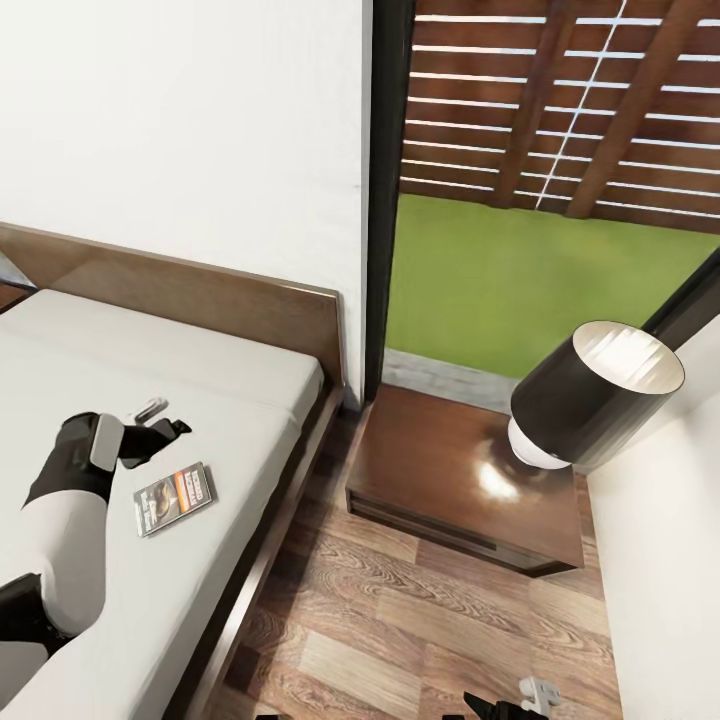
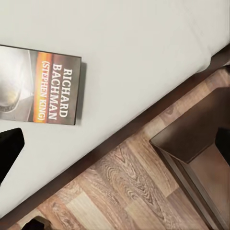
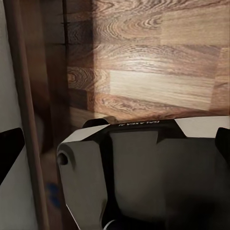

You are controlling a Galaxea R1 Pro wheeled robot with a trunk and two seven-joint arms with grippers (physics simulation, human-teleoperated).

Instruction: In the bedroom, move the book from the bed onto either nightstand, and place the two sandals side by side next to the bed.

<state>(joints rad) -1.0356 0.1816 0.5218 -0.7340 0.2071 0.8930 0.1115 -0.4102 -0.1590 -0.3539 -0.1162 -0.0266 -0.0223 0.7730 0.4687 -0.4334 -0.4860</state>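
On the bed (image 1: 220, 400), book (image 1: 175, 498) lies flat near the edge; my left gripper (image 1: 172, 428) hovers just beside it, can't tell its opening. Book step: next grasp it, carry to nightstand (image 1: 440, 470).

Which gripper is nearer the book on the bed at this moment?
Left. The left gripper hovers over the mattress just beside the book, not touching it. The right gripper sits low over the wood floor, beyond the bed frame and far from the book.
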